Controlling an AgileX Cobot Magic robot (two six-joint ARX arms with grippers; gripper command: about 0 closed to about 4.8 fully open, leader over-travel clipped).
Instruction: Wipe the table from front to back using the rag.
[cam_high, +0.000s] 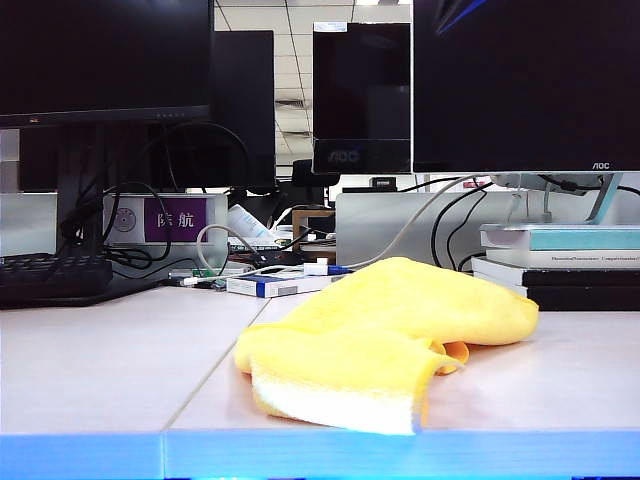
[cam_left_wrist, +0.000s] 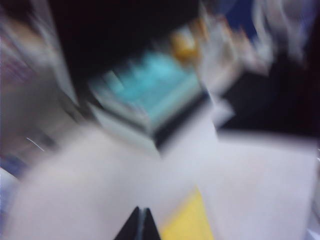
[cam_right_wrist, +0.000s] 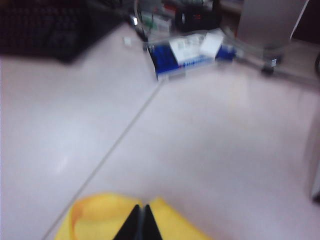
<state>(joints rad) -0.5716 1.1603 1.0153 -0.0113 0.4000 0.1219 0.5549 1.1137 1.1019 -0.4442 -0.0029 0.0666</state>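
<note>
The rag (cam_high: 385, 335) lies bunched up near the front of the worktop (cam_high: 90, 360), close to its bright blue edge and just right of the thin seam line. No arm shows in the exterior view. In the left wrist view, the left gripper (cam_left_wrist: 139, 226) has its jaws pressed together, with a yellow corner of rag just beside the tips; that picture is very blurry, so I cannot tell if cloth is pinched. In the right wrist view, the right gripper (cam_right_wrist: 140, 224) also has its jaws pressed together, right above a yellow fold. To wipe well, both grippers should probably hold the front hem, press the rag flat and push it straight toward the white-and-blue box (cam_right_wrist: 187, 54) at the back. The rag looks soft and fluffy, with a paler stitched edge. The worktop looks smooth, pale and hard.
</note>
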